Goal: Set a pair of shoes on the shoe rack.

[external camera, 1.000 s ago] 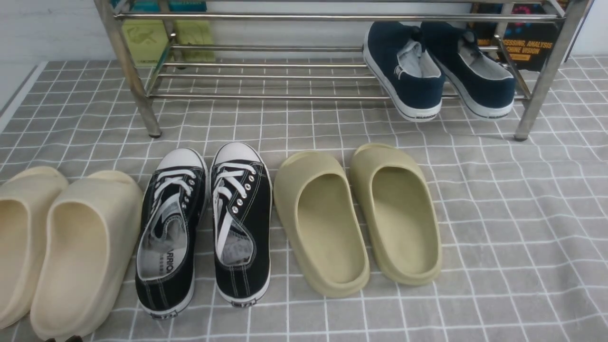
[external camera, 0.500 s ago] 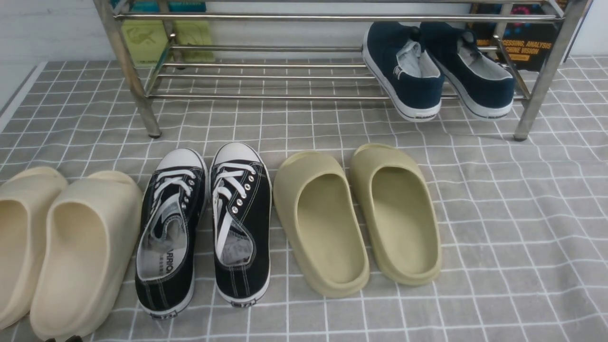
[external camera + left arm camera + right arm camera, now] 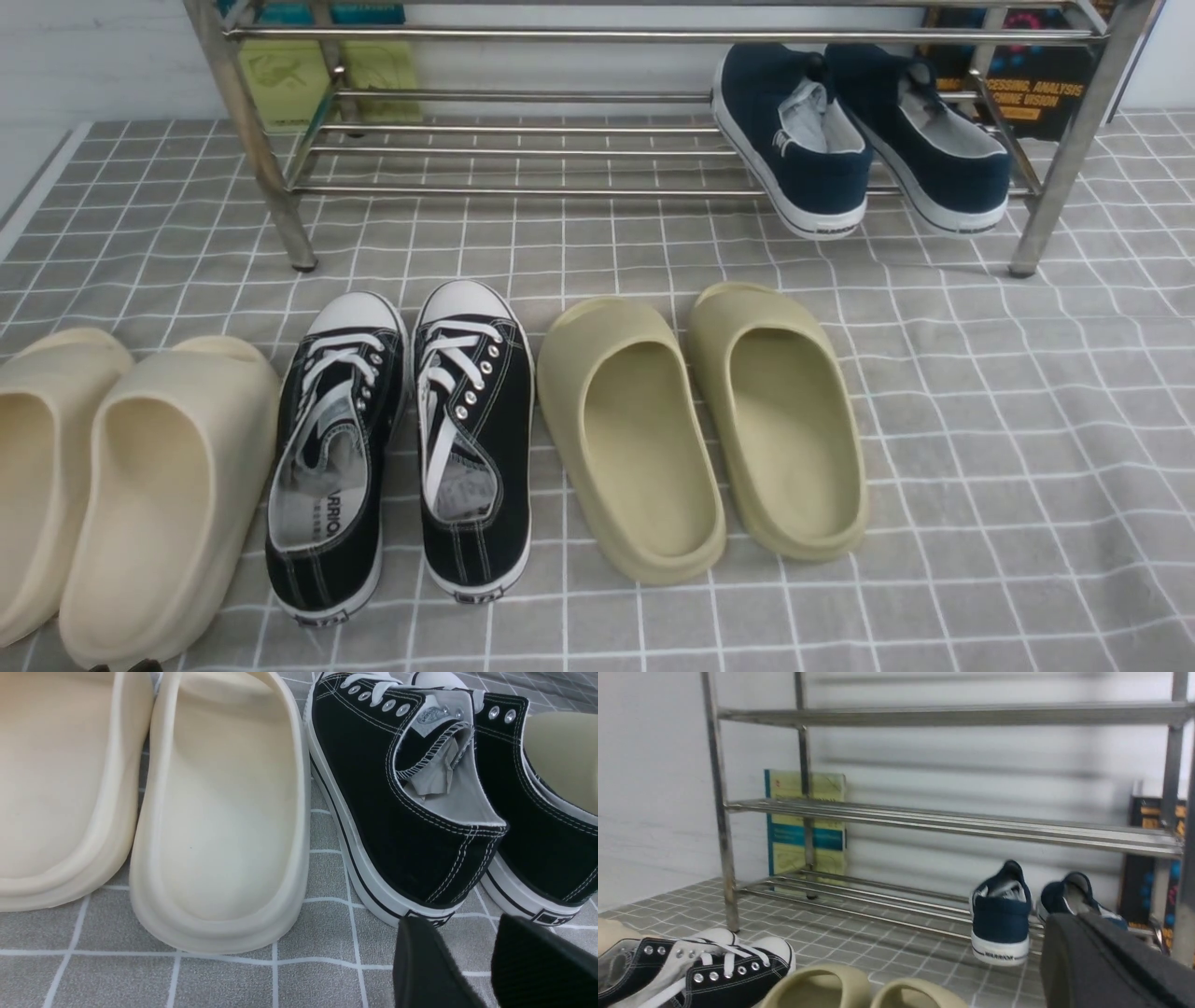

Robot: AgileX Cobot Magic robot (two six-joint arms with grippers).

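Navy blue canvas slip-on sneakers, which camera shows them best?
The front view: both navy blue canvas slip-on sneakers sit whole on the bottom shelf of the silver metal shoe rack, heels toward the camera. The right wrist view shows them smaller, one partly behind the right gripper. The left wrist view misses them.

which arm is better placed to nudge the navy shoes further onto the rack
Right. The right gripper faces the navy shoes at the robot's right end of the shoe rack; the left gripper is down by the black sneakers.
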